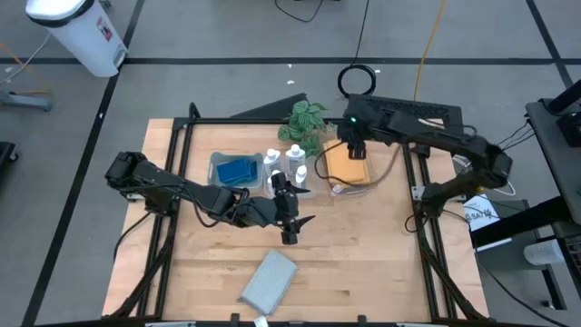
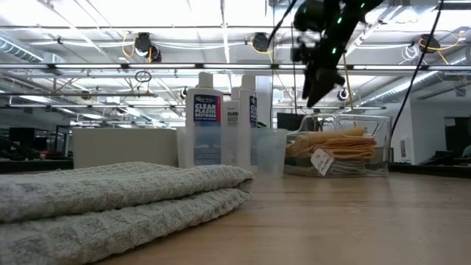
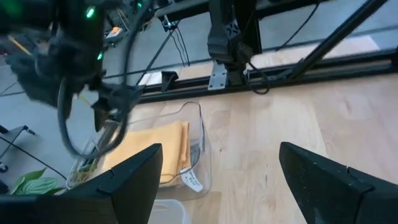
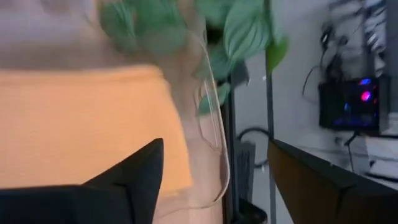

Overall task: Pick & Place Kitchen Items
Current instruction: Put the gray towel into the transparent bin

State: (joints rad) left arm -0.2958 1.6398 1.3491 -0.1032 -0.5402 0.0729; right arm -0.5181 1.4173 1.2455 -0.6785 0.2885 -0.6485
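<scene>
While the right gripper (image 1: 355, 151) hangs just above the orange cloth (image 1: 349, 166) lying in its clear bin (image 1: 332, 189), its fingers stand apart and empty, so the drop-off looks finished. Next would likely be the grey-blue cloth (image 1: 270, 279), well beyond the left gripper (image 1: 290, 229), whose fingers are spread and empty, beside the bottles (image 1: 285, 163).

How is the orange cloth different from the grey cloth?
The orange cloth lies inside a clear bin at the back of the table; the grey cloth lies bare on the wood near the front edge. The right gripper hangs open above the orange cloth; no gripper is near the grey cloth. The orange cloth sits square to the table; the grey cloth sits slanted. Both are folded flat.
</scene>
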